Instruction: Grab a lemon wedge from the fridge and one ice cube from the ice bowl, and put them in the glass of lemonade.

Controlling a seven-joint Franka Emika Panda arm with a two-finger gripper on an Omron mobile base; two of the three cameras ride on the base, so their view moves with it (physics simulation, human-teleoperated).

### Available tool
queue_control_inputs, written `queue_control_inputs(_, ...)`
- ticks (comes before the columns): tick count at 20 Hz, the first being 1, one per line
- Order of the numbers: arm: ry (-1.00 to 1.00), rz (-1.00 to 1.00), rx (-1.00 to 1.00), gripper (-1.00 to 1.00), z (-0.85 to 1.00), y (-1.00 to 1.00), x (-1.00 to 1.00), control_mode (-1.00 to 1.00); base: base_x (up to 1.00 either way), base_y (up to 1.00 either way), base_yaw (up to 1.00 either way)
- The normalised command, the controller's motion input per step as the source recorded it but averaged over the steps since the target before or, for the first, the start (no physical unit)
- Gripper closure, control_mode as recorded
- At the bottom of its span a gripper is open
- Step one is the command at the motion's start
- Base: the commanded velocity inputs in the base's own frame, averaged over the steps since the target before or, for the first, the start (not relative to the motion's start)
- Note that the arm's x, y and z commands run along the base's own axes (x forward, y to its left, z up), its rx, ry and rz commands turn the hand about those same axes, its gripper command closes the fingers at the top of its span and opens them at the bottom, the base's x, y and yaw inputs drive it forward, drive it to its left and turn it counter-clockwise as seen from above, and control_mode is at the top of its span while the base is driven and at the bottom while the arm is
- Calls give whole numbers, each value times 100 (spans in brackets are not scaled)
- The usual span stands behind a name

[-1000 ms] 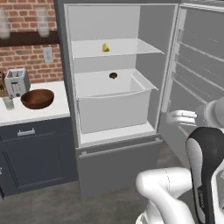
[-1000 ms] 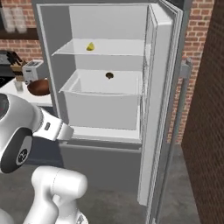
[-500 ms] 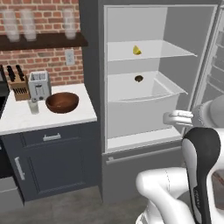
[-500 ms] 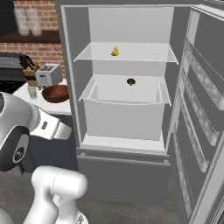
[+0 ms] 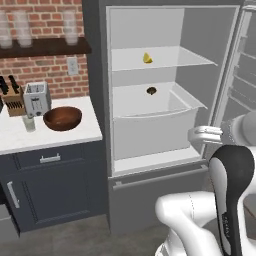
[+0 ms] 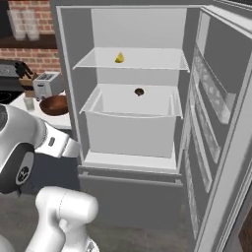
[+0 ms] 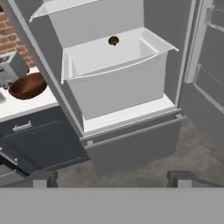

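Observation:
The fridge [image 5: 95, 75] stands open, its door [image 6: 216, 98] swung to the right. The tiny yellow lemon wedge [image 5: 147, 58] [image 6: 119, 58] lies on the upper glass shelf. On the counter to the left sit the reddish-brown ice bowl [image 5: 62, 118] [image 6: 53, 105] [image 7: 27, 85] and, left of it, the short glass of lemonade [image 5: 29, 123] [image 6: 29, 103]. My gripper [image 7: 112, 179] is open with nothing between its tips. It hangs low in front of the fridge, well back from the shelves and aimed at the white drawer [image 7: 118, 74].
A small dark brown lump [image 5: 151, 91] [image 7: 113, 41] lies on the lower glass shelf, above the drawer. A toaster [image 5: 36, 98] and a knife block [image 5: 12, 100] stand behind the bowl. Frosted tumblers [image 5: 70, 25] sit on a dark shelf above.
Both base views have shifted, so the base has driven: fridge and counter sit differently in the pictures. The things themselves have not moved. The gripper stays open.

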Motion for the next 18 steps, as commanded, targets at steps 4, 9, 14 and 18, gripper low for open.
queue_control_inputs(4, 0, 0, 0, -100, 0, 0, 0, 100, 48, -17, 0)
queue_control_inputs(9, 0, 0, 0, -100, 0, 0, 0, 100, 64, 0, 0)
queue_control_inputs(14, 0, 0, 0, -100, 0, 0, 0, 100, 40, -2, 0)
queue_control_inputs(18, 0, 0, 0, -100, 0, 0, 0, 100, 28, -14, 1)
